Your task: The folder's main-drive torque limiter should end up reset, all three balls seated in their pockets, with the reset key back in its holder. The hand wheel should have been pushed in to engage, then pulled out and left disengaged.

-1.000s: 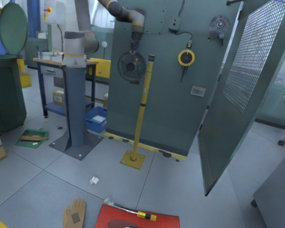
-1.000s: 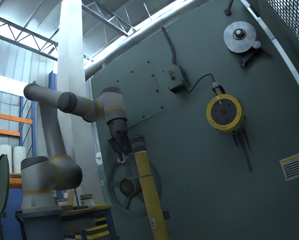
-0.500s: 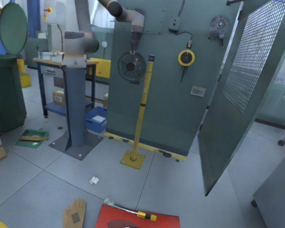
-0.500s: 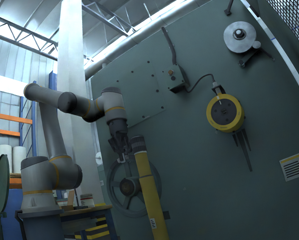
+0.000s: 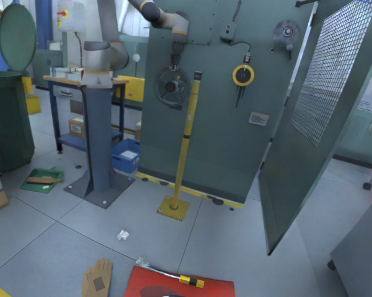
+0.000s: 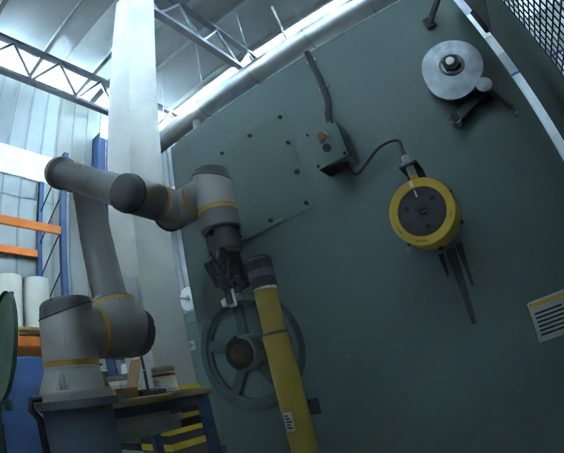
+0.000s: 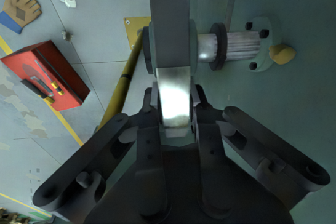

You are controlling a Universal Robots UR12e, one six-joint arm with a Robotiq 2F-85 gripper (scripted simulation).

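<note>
The dark spoked hand wheel [image 5: 172,86] [image 6: 250,352] hangs on the left of the green machine panel, and I grip the top of its rim with my gripper [image 5: 173,67] [image 6: 229,298] [image 7: 175,106] closed from above. In the wrist camera the wheel's rim [image 7: 172,61] runs between my fingers, and its ribbed shaft [image 7: 232,46] reaches into a flange on the panel. The yellow-ringed torque limiter [image 5: 243,75] [image 6: 424,213] sits to the right, with dark prongs hanging below it. A grey disc with a lever [image 5: 286,31] [image 6: 452,69] is mounted higher up.
The open mesh guard door [image 5: 310,128] stands out on the right. A yellow bollard [image 5: 186,140] [image 6: 280,351] rises just in front of the wheel. A red tray [image 5: 179,284] [image 7: 47,75], a glove [image 5: 98,279] and scraps lie on the floor; the arm's pedestal [image 5: 98,137] stands left.
</note>
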